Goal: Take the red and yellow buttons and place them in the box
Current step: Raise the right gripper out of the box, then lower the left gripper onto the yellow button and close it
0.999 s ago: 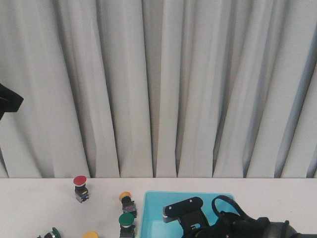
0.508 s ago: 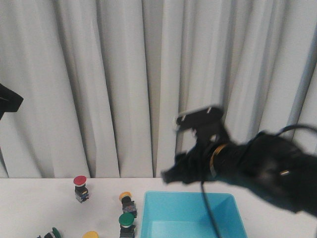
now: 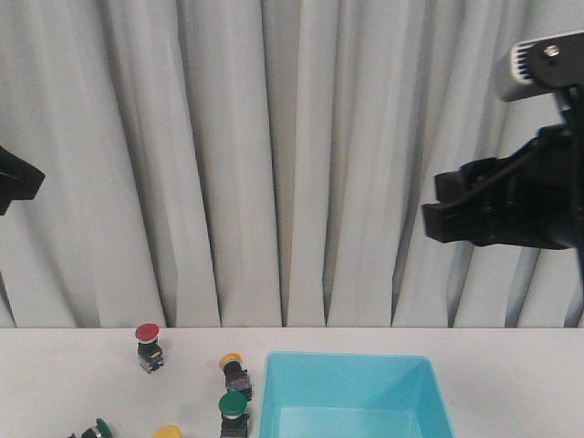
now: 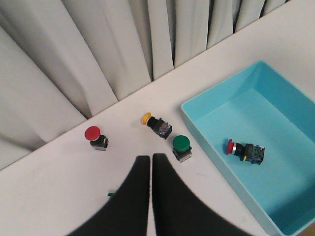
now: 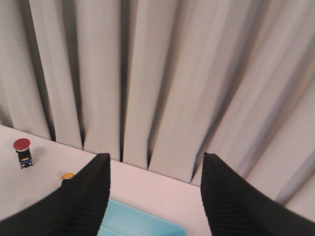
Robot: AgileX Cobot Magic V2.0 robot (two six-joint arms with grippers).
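Lying in the box (image 4: 206, 104), a red button (image 4: 244, 149) sits well apart from the right gripper (image 5: 155, 196) (fingers spread)

Cyan box (image 4: 206, 104) sat open-topped on the table, one red button (image 4: 244, 149) lying sideways inside. Outside: red button (image 3: 148, 345) upright, yellow button (image 3: 234, 370) tipped over near the box, another yellow cap (image 3: 166, 432) at frame edge.

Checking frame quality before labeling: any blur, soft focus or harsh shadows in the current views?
Front view: sharp, even light, soft curtain-fold shadows; right arm is dark, little detail. Left wrist view: crisp on the box and the red button lying in it; left gripper fingers are near-black silhouettes. Right wrist view: right gripper fingers soft-edged, scene slightly soft.
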